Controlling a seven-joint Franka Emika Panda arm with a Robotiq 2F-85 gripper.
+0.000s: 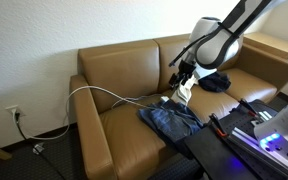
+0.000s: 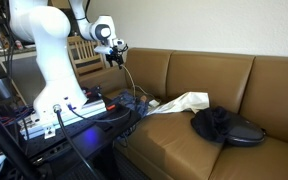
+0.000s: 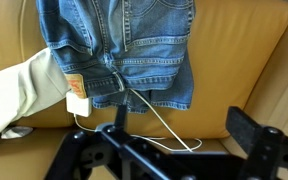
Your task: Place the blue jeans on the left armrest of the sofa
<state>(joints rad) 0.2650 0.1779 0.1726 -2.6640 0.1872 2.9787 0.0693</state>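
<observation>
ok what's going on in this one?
The Panda's gripper hangs open above the blue jeans, which lie flat on the seat of the tan sofa next to a cream cloth. Nothing is gripped, and the jeans are not yet picked up.

Wrist view, contents:
- Blue jeans (image 3: 134, 50): denim, lying crumpled across the top of the frame on the seat; tan waistband patch (image 3: 77, 88) at the lower left edge, with a small white charger block just below it
- Sofa (image 3: 249, 70): tan leather, bare to the right of the jeans
- Cream cloth (image 3: 22, 95): at left, touching the jeans
- White cable (image 3: 154, 115): thin, trailing from the jeans toward the lower right
- Gripper (image 3: 176, 135): black, along the bottom edge, jaws spread wide, holding nothing
</observation>
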